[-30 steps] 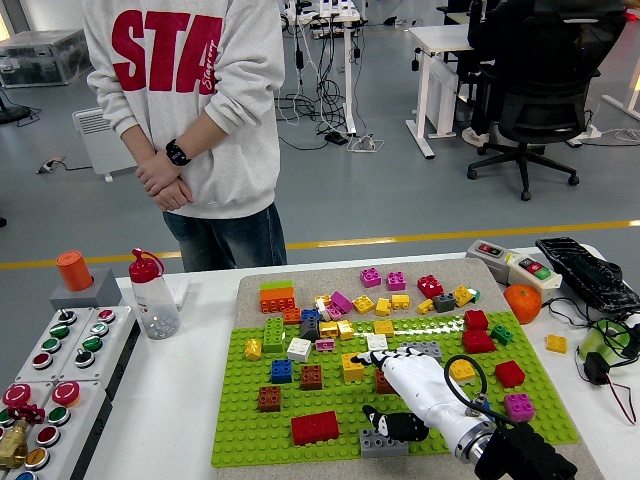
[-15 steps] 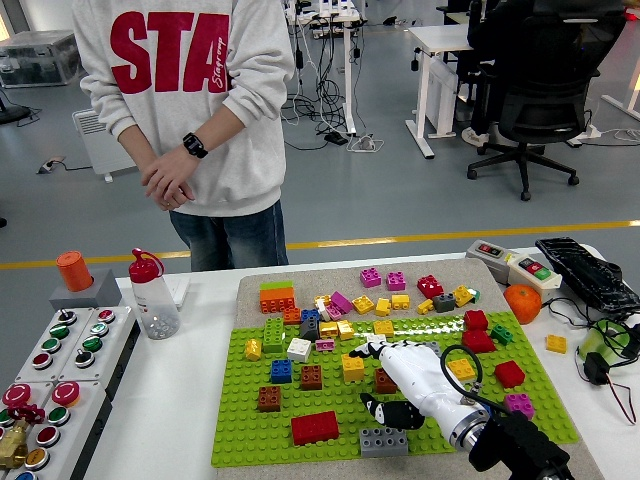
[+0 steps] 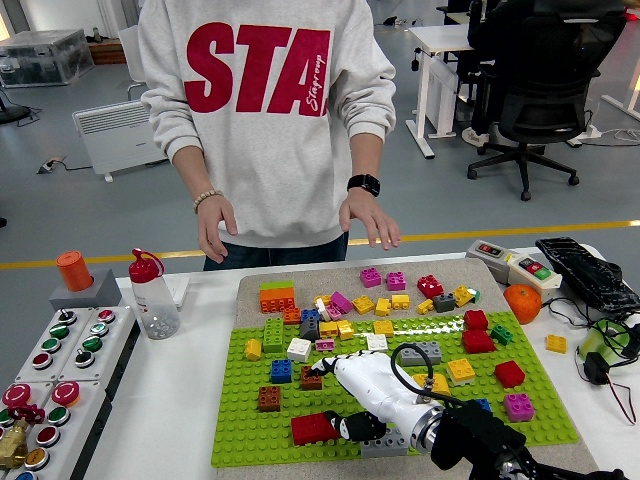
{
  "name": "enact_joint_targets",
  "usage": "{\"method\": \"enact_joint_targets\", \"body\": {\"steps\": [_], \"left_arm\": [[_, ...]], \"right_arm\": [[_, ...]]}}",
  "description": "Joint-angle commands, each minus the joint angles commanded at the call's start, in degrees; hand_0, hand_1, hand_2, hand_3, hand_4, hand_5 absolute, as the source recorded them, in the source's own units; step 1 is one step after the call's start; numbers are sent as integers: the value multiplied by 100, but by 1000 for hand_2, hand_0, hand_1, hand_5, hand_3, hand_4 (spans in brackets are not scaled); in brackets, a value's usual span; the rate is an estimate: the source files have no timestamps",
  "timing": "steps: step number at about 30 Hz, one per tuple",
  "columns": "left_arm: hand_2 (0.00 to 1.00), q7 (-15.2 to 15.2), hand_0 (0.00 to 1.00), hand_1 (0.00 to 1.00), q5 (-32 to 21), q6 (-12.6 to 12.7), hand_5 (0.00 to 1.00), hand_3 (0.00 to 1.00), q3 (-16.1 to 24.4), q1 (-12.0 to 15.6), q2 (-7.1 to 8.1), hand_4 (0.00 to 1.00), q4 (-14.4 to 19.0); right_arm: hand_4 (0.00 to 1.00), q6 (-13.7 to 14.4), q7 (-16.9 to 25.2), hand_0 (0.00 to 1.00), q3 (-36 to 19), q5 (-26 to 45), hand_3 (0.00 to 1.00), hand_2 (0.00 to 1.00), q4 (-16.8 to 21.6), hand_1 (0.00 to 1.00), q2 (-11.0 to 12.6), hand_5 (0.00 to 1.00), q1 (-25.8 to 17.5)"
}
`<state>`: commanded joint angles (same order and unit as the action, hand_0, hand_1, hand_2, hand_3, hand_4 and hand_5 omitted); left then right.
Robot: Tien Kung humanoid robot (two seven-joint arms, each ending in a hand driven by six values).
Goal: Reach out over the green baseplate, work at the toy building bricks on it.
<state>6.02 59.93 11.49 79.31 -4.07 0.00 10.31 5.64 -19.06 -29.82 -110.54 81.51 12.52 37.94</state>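
The green baseplate (image 3: 250, 420) lies on a tan mat and carries many scattered toy bricks. My right hand (image 3: 362, 385), white with black fingertips, reaches in from the lower right and lies low over the plate's middle front. Its fingers (image 3: 325, 366) stretch toward a brown brick (image 3: 312, 378) and touch or nearly touch it; the thumb (image 3: 355, 427) curls down between a red brick (image 3: 313, 428) and a grey brick (image 3: 385, 444). Nothing is visibly held. Other bricks nearby include a blue one (image 3: 281, 370), a second brown one (image 3: 269, 398) and a white one (image 3: 299, 349). My left arm is out of view.
A person in a grey sweatshirt stands at the far side, both hands (image 3: 368, 220) hanging open above the table's far edge. A red-capped bottle (image 3: 154, 295) and button panel (image 3: 55, 370) sit left. An orange (image 3: 521, 302), switch box (image 3: 510, 264) and keyboard (image 3: 590, 272) sit right.
My right hand has slid left across the plate, from near the yellow and brown bricks at centre to the brown brick further left. The person has stepped right and unclasped their hands.
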Motion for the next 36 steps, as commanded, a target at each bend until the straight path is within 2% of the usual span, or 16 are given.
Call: {"method": "enact_joint_targets", "body": {"steps": [5, 13, 23, 30, 31, 35, 36], "left_arm": [[714, 0, 660, 691, 1, 4, 998, 573, -2, -10, 0, 327, 0], [714, -1, 659, 690, -1, 10, 998, 574, 9, -25, 0, 328, 0], [713, 10, 659, 689, -8, 15, 998, 574, -4, -22, 0, 330, 0], [714, 14, 659, 690, 6, 13, 998, 575, 5, -29, 0, 331, 0], [713, 14, 659, 689, 3, 13, 998, 575, 1, -31, 0, 331, 0], [713, 18, 659, 689, 4, 10, 998, 575, -7, -37, 2, 331, 0], [714, 20, 661, 689, 8, 10, 998, 576, -3, -38, 2, 332, 0]], "right_arm": [[664, -130, -94, 814, 202, 30, 776, 759, -177, 756, -158, 137, 148], [673, -224, -172, 814, 333, 20, 779, 763, -318, 758, -267, 148, 251], [681, -268, -254, 810, 485, 23, 778, 763, -500, 757, -426, 163, 307], [682, -193, -262, 809, 560, -3, 778, 760, -665, 755, -506, 170, 364], [696, -177, -261, 765, 564, -11, 756, 746, -699, 741, -514, 186, 371], [696, -142, -250, 765, 571, -22, 756, 746, -792, 741, -532, 186, 377], [698, -130, -253, 715, 574, -25, 722, 698, -810, 708, -535, 199, 373]]}}
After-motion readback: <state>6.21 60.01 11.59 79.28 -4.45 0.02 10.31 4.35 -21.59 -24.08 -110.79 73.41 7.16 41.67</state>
